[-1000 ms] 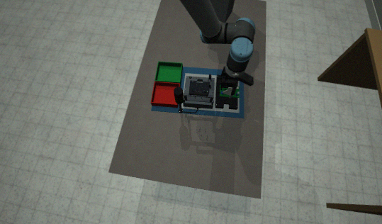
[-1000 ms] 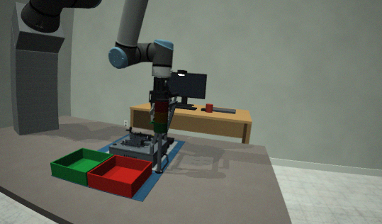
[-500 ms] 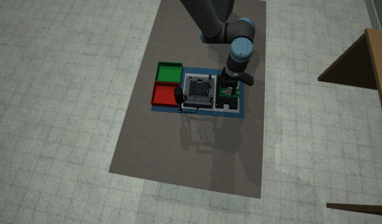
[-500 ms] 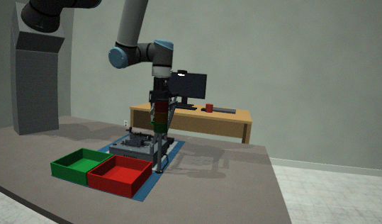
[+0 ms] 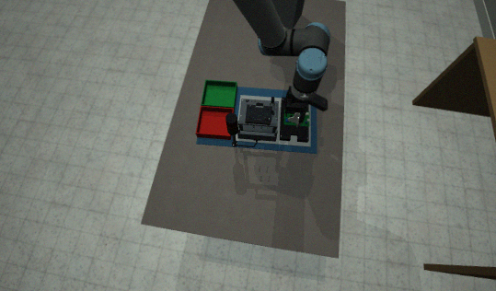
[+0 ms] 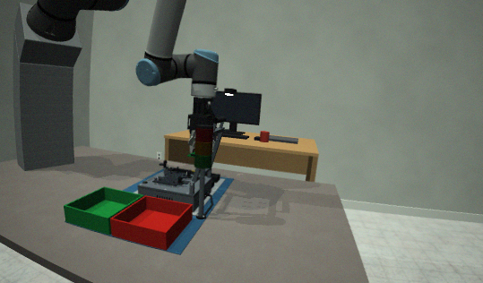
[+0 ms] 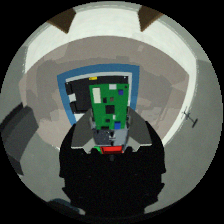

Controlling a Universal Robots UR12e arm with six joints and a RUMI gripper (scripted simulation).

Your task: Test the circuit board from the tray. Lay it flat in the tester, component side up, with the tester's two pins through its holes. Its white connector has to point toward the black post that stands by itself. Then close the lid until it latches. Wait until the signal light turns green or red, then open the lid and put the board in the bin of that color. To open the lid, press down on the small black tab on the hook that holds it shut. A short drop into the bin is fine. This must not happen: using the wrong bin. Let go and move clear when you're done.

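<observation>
My gripper (image 7: pixel 109 107) is shut on the green circuit board (image 7: pixel 108 105) and holds it in the air above the black tray (image 5: pixel 295 128); the board also shows in the top view (image 5: pixel 297 118). In the wrist view the board sticks out from between the fingers, component side facing the camera. The tester (image 5: pixel 258 118) stands to the left of the tray with its lid open. In the exterior view the gripper (image 6: pixel 202 148) hangs behind the signal light tower (image 6: pixel 203 145), well above the tester (image 6: pixel 177 186). The signal light shows no lit colour that I can tell.
The green bin (image 5: pixel 219 93) and the red bin (image 5: pixel 213 122) stand side by side left of the tester on the blue mat (image 5: pixel 257 121). In the exterior view the bins (image 6: pixel 151 220) are at the table's front. A wooden desk (image 6: pixel 241 152) with a monitor stands behind.
</observation>
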